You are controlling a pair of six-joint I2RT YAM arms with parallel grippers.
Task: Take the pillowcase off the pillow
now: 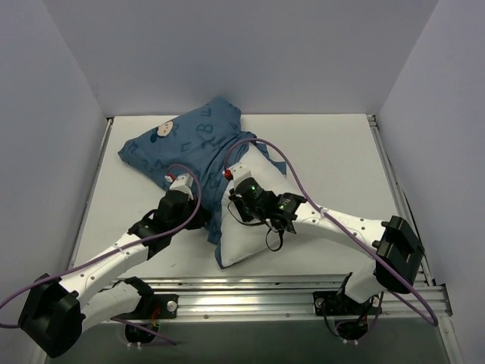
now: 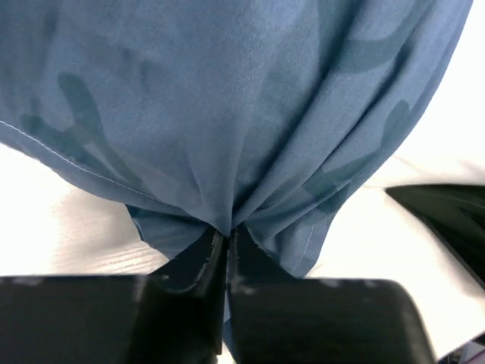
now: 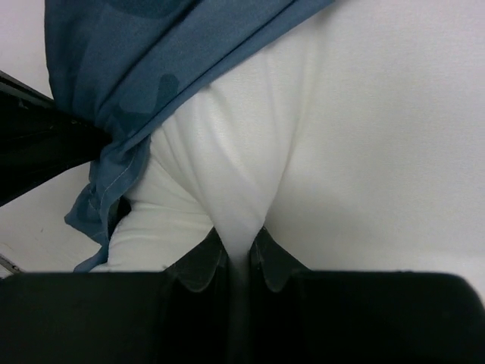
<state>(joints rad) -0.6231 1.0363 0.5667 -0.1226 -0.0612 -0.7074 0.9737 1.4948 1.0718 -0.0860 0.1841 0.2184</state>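
Observation:
The dark blue pillowcase (image 1: 193,144) with darker letters and a cartoon face lies at the back left of the table, still over the far part of the white pillow (image 1: 246,231), whose near end sticks out bare. My left gripper (image 1: 182,184) is shut on a bunch of the pillowcase's fabric (image 2: 227,152) near its open hem. My right gripper (image 1: 236,176) is shut on a pinched fold of the pillow (image 3: 250,152), right beside the pillowcase's edge (image 3: 121,91).
The white table (image 1: 333,152) is walled by grey panels at the back and both sides. A metal rail (image 1: 250,292) runs along the near edge with both arm bases. Purple cables loop over each arm.

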